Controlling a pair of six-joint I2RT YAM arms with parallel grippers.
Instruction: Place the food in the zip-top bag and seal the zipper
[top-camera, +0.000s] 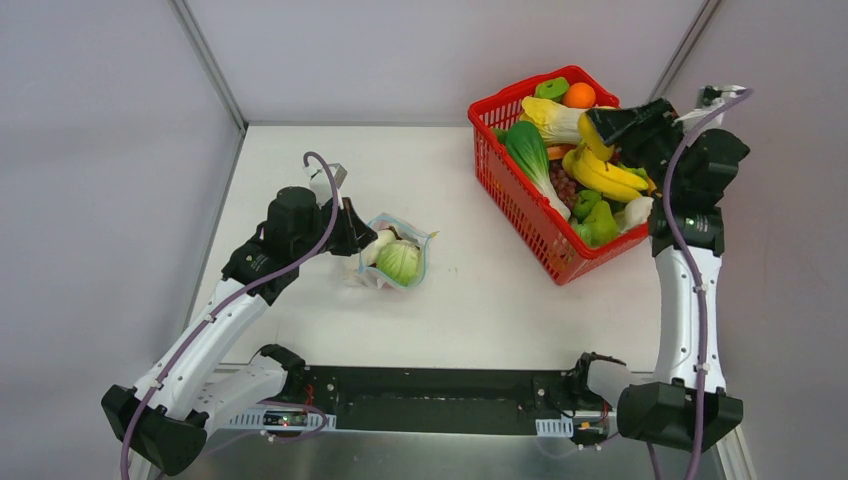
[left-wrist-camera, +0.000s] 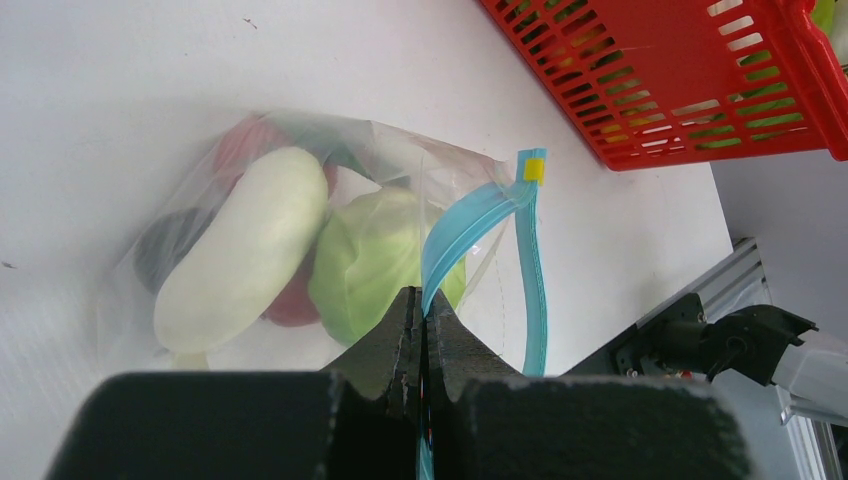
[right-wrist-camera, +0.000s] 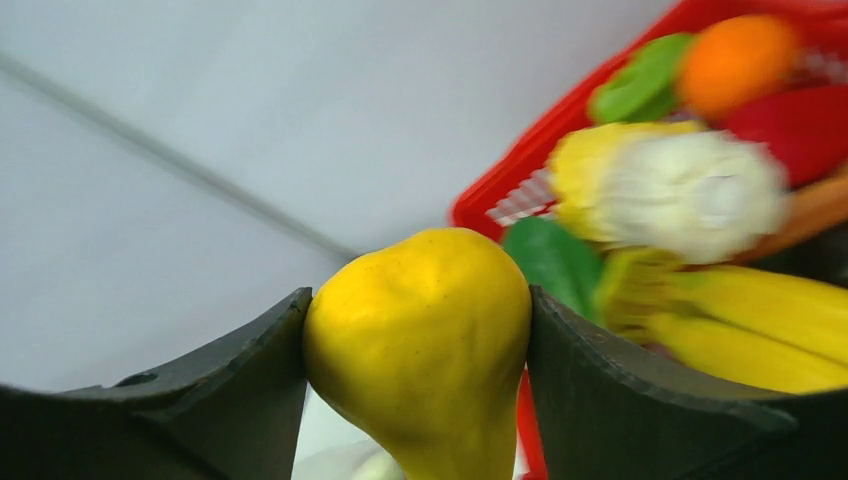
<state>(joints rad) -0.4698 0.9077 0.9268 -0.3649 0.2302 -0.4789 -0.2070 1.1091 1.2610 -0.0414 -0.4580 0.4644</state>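
Note:
The clear zip-top bag lies on the white table left of centre, its mouth open. Inside it I see the white radish, the green cabbage, the red tomato and the dark purple ball. My left gripper is shut on the teal-blue zipper at one lip of the bag and shows closed in the left wrist view. My right gripper is shut on the yellow pear and holds it above the basket's far side.
The red mesh basket stands at the back right, full of other toy food: bananas, a leafy green, an orange. Its wall shows in the left wrist view. Grey walls enclose the table.

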